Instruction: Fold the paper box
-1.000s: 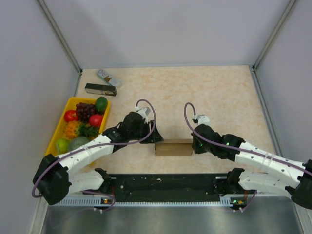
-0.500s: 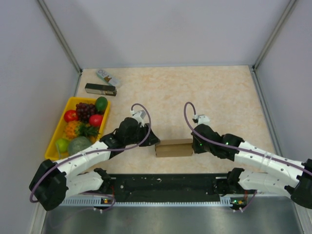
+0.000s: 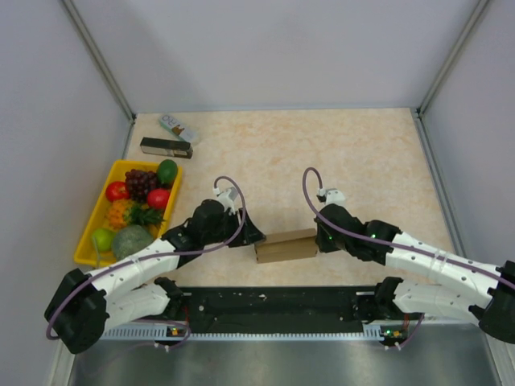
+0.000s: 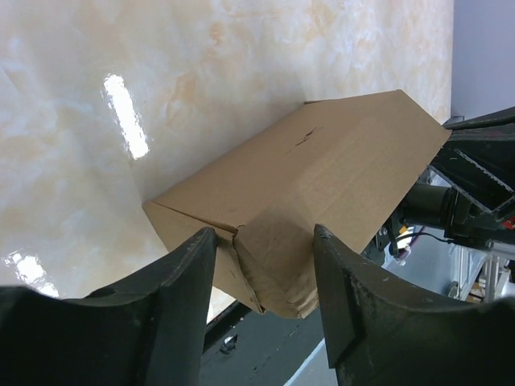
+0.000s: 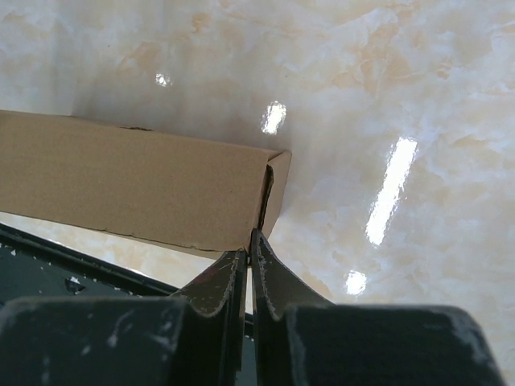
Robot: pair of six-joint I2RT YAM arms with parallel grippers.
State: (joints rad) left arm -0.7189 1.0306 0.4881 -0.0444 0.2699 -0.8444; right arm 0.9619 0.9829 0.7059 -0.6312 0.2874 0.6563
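While the left fingers (image 4: 181, 297), curved and matt black, stand spread to either side of its folded end, the paper box (image 4: 322, 161) lies on the table (image 3: 362, 153) between the two arms. It is a plain brown carton of dull cardboard with crisp creases and a small dark scuff on its upper face. Whether those fingers actually bear on the cardboard I cannot tell. At the box's other end the right fingers (image 5: 211, 285), black and flecked with pale wear, are pressed together. Their tips touch the lower corner, where an end flap stands slightly ajar and leaves a thin dark slit. The table is glossy, marbled in cream and peach, with bright patches of glare. Well out beyond the left fingers, on the side away from the box, sits a yellow plastic tray (image 3: 90, 229) of fruit (image 3: 141, 201) in reds, greens and dark purple. Farther still lie a slim black box (image 3: 166, 147) and a small white printed packet (image 3: 179, 127), just beside each other. Smooth pale grey panels (image 3: 273, 48) close in the table on three sides, and a black rail (image 3: 273, 304) runs on the near side of both sets of fingers.
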